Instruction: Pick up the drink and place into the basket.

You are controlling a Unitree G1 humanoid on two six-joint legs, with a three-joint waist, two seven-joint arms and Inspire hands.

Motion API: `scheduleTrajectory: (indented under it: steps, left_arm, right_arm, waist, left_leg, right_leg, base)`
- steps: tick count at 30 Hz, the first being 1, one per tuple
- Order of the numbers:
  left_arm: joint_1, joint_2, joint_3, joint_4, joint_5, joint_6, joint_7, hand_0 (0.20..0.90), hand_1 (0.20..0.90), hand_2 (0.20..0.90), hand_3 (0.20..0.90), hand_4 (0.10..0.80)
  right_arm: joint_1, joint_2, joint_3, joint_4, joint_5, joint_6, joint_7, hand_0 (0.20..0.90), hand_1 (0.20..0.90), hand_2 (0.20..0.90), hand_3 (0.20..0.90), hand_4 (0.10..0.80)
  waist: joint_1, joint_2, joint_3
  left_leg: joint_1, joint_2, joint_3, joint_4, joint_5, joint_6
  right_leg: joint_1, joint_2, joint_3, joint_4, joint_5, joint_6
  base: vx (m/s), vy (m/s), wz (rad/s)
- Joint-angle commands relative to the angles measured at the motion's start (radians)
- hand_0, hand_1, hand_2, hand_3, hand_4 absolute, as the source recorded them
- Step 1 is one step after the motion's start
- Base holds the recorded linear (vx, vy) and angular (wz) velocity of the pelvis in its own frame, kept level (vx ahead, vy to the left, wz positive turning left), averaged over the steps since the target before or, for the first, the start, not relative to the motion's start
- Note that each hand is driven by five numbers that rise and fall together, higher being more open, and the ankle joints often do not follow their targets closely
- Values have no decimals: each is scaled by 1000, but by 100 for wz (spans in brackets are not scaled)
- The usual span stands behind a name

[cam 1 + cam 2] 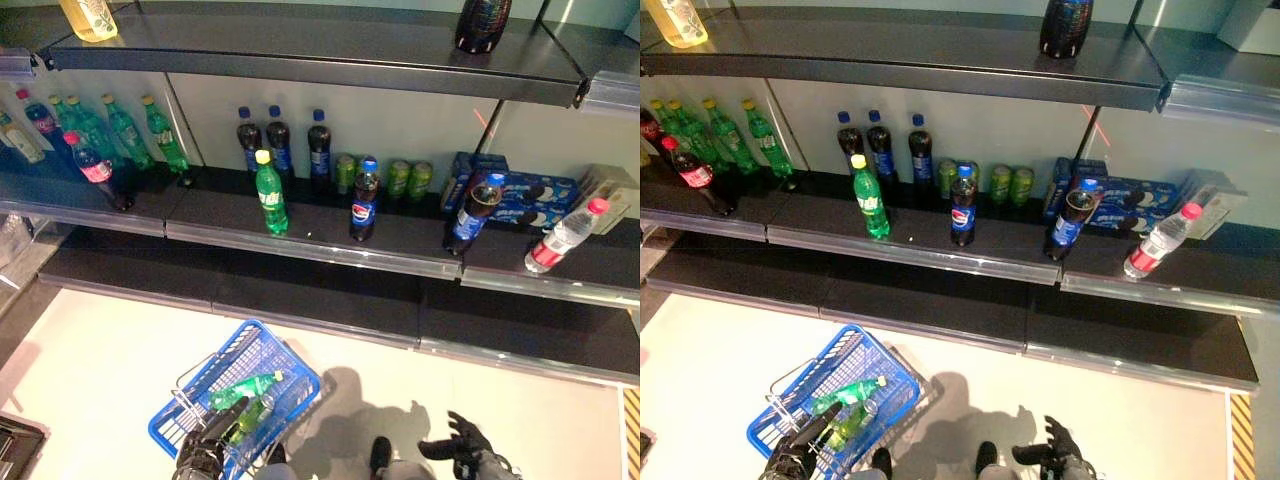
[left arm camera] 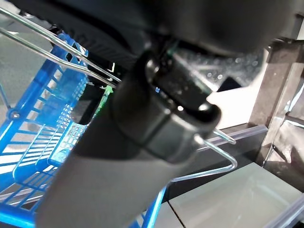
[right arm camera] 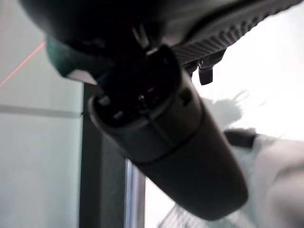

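The left hand (image 1: pixel 203 452) sits low at the near edge of the scene, over the near corner of the blue wire basket (image 1: pixel 285 362), which stands on the pale floor (image 1: pixel 110 350) in front of the shelves. Its own wrist view shows the dark thumb lying across the basket's metal handle (image 2: pixel 61 52), but the fingers are out of sight there, so whether the hand is closed on the handle cannot be told.

The right hand (image 1: pixel 457 444) hangs low on the other side, well apart from the basket, its fingers spread and loosely bent, holding nothing.

A green drink bottle (image 1: pixel 245 388) lies on its side inside the basket, just beyond the left hand and not touching it as far as can be seen. Its long axis runs slantwise across the basket, with the pale cap pointing toward the far right corner and the base toward the left hand. A second greenish bottle seems to lie beneath it, though its outline is unclear.

On the middle shelf (image 1: pixel 320 245) stand a green soda bottle (image 1: pixel 270 194) with a yellow cap, a dark cola bottle (image 1: pixel 364 203) with a blue cap, another cola bottle (image 1: pixel 472 214) leaning, and a clear water bottle (image 1: pixel 565 237) with a red cap, tilted.
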Motion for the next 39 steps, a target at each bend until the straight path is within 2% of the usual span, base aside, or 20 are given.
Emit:
scheduleTrajectory:
  steps: [1, 6, 9, 13, 18, 25, 30, 38, 39]
  left_arm:
    - [57, 0, 3, -138, 12, -42, -54, 300, 300, 300, 200, 100]
    - [75, 18, 1, -168, 6, -39, -56, 300, 300, 300, 200, 100]
    - [76, 13, 1, -173, 16, -39, -53, 300, 300, 300, 200, 100]
    - [69, 10, -1, -178, 15, -35, -53, 300, 300, 300, 200, 100]
    - [79, 3, 5, -165, 26, -30, -77, 300, 300, 300, 200, 100]
    - [95, -1, 9, -157, 33, -26, -90, 300, 300, 300, 200, 100]
    - [95, -2, -10, -180, 34, -21, -87, 300, 300, 300, 200, 100]
    - [67, 8, -63, -211, 9, -15, -87, 300, 300, 300, 200, 100]
    - [55, 13, -84, -221, -8, -15, -91, 300, 300, 300, 200, 100]
  right_arm:
    - [-54, -83, -4, -248, -90, -30, 26, 900, 900, 900, 900, 800]
    - [-61, -174, -52, -497, -118, -128, -2, 900, 900, 900, 900, 800]
    - [-99, -225, -145, -648, -97, -198, -71, 900, 900, 900, 900, 800]
    - [-153, -274, -246, -755, -61, -238, -170, 900, 900, 900, 900, 800]
    - [-211, -294, -346, -803, -78, -240, -347, 900, 900, 900, 900, 800]
    - [-206, -275, -392, -812, -64, -240, -476, 900, 900, 900, 900, 800]
    - [-224, -255, -391, -794, -29, -235, -512, 900, 900, 900, 900, 800]
    - [-338, -241, -345, -758, 2, -211, -581, 900, 900, 900, 900, 800]
    - [-396, -238, -325, -743, 19, -208, -597, 900, 900, 900, 900, 800]
  waist:
    - [-4, -50, 10]
    - [-7, -51, 11]
    - [-15, -44, 14]
    - [-21, -33, 31]
    - [-14, -20, 53]
    - [-7, -9, 80]
    - [2, -1, 106]
    - [19, 31, 187]
    - [22, 45, 218]
  left_leg:
    - [28, -9, -10, 13, 20, 1]
    - [27, -14, -5, 18, 6, 8]
    - [33, -17, 4, 19, -8, 14]
    - [11, -21, 14, 67, -30, 20]
    - [-19, -30, 12, 144, -66, 32]
    - [-54, -32, 3, 238, -91, 34]
    - [-99, -38, -16, 300, -96, 35]
    - [-182, -54, -58, 382, -56, 30]
    - [-206, -63, -68, 393, -40, 31]
  right_leg:
    - [30, -64, 19, 39, -45, 43]
    - [24, -72, 22, 40, -46, 55]
    - [13, -77, 23, 51, -50, 63]
    - [-14, -83, 27, 86, -61, 61]
    - [-32, -94, 25, 138, -85, 50]
    - [-50, -101, 11, 221, -121, 27]
    - [-80, -110, 4, 282, -137, 13]
    - [-137, -123, 2, 358, -150, -3]
    - [-158, -127, 6, 373, -149, -8]
  base:
    - [62, 15, 1]
    - [16, 7, -2]
    - [39, 45, 2]
    - [-3, 51, -1]
    - [17, 47, -1]
    - [43, 18, -1]
    - [1, 9, 1]
    - [-45, 16, 1]
    - [-93, 46, 0]
